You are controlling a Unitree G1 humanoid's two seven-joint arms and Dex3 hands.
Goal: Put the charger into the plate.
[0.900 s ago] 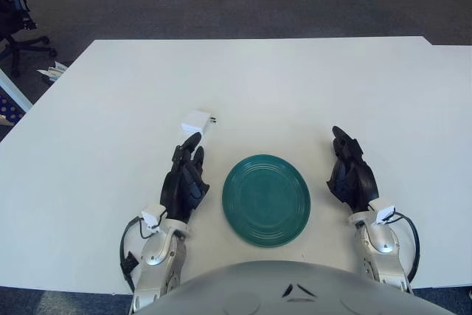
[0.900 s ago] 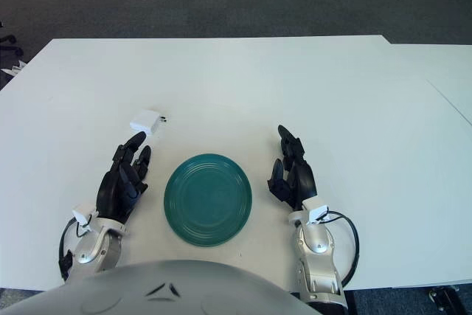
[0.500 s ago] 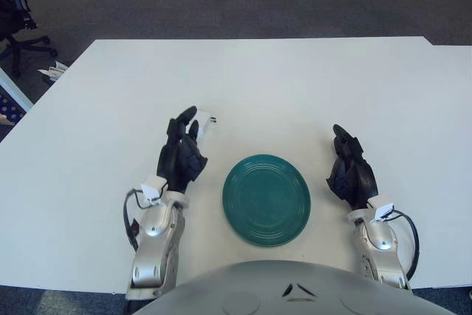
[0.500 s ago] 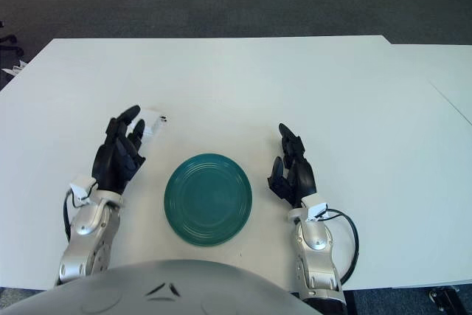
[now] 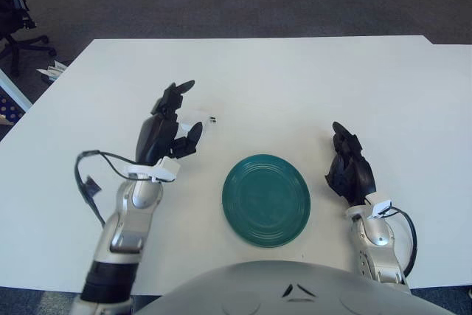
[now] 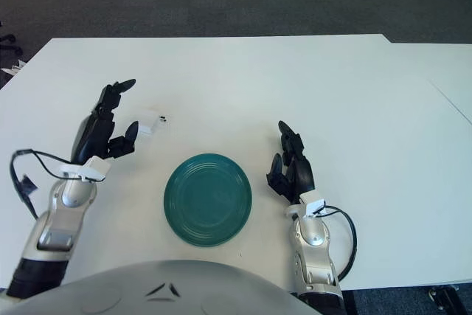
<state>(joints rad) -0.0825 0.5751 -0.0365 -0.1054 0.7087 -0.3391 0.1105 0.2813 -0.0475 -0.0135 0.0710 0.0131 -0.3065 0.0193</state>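
A small white charger (image 6: 150,121) with its plug prongs pointing right lies on the white table, up and left of a round teal plate (image 6: 208,198). My left hand (image 6: 105,122) is raised just left of the charger, fingers spread open, partly covering it in the left eye view (image 5: 171,122). It holds nothing. My right hand (image 6: 291,167) rests on the table right of the plate, fingers relaxed and empty.
The white table (image 5: 295,86) reaches to a far edge, with dark carpet beyond. An office chair (image 5: 15,12) stands off the far left corner. A loose black cable (image 5: 87,182) hangs from my left forearm.
My left hand has lifted off the table near the plate and moved forward and left, up beside the charger, fingers still open. The right hand, charger and plate have not moved.
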